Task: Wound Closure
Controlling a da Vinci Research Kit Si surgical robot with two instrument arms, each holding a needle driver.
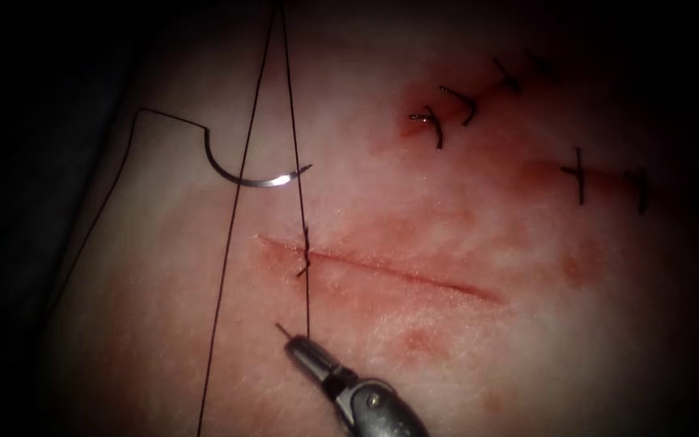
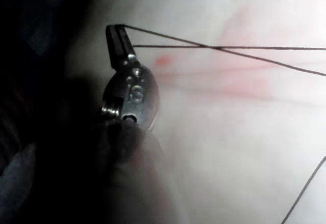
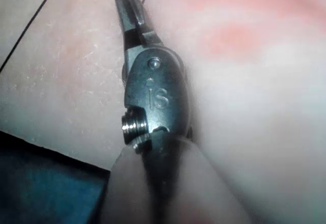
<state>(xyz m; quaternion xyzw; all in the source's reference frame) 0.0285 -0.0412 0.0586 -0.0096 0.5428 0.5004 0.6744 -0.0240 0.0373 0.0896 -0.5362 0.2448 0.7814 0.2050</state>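
The cut (image 1: 398, 275) runs across the tissue (image 1: 446, 356), with one stitch (image 1: 305, 259) near its left end. My right tool (image 1: 294, 343) comes in from below the cut, its jaws shut on the thread (image 1: 307, 299) just under that stitch, and a short tail pokes out beside the tip. In the right wrist view the jaws (image 3: 127, 2) are closed, with thread at their tip. My left tool (image 2: 116, 30) is shut on thread (image 2: 214, 47), and two strands lead away from it. The curved needle (image 1: 252, 176) lies free on the tissue, above the cut's left end, held by neither tool.
Two taut strands (image 1: 240, 162) rise out of the endoscope view's top; one also runs off its bottom. Several finished stitches (image 1: 467, 105) close other cuts at upper right. Red fluid (image 1: 414, 117) stains the tissue there. The tissue's dark edge lies at left.
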